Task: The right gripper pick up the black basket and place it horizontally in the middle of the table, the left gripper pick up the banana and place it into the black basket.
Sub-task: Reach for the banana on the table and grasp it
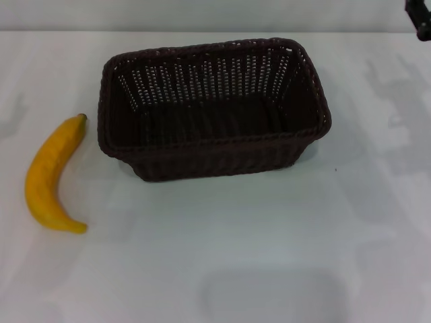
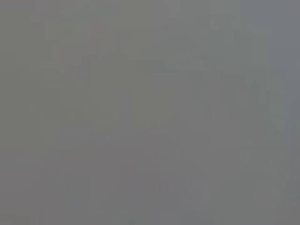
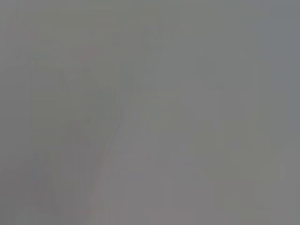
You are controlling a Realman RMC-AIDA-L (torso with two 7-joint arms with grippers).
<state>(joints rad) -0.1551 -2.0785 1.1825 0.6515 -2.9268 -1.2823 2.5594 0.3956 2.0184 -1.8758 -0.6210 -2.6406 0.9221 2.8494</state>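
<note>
— White and smooth, that plain flat tabletop (image 1: 269,235) fills nearly all of the head view, with a pale wall strip along its far edge.

— And the two wrist views?

— Both show nothing but flat grey. No object, no finger, no table edge can be made out in either. Only the head view tells us anything.

— So where is the basket?

— The large rectangular dark brown-black woven wicker basket (image 1: 214,108) stands upright on the table, around the middle and a little toward the far side, its long side running across the view. The open weave of the far wall lets white show through in rows of small gaps, and a braided rim runs all round. Its inside looks dark and holds nothing I can see.

— The fruit?

— The single curved yellow-orange banana (image 1: 51,176) lies flat on the table to the robot's left of the basket, near it but apart. Its dark stem tip points toward the far side, close to the basket's near-left corner.

— Any arm in sight?

— Just a small black piece of the right gripper (image 1: 421,20) at the far right corner of the head view, well apart from the basket. Whether its jaws are spread or closed, I can't tell. The left gripper does not appear anywhere.
</note>
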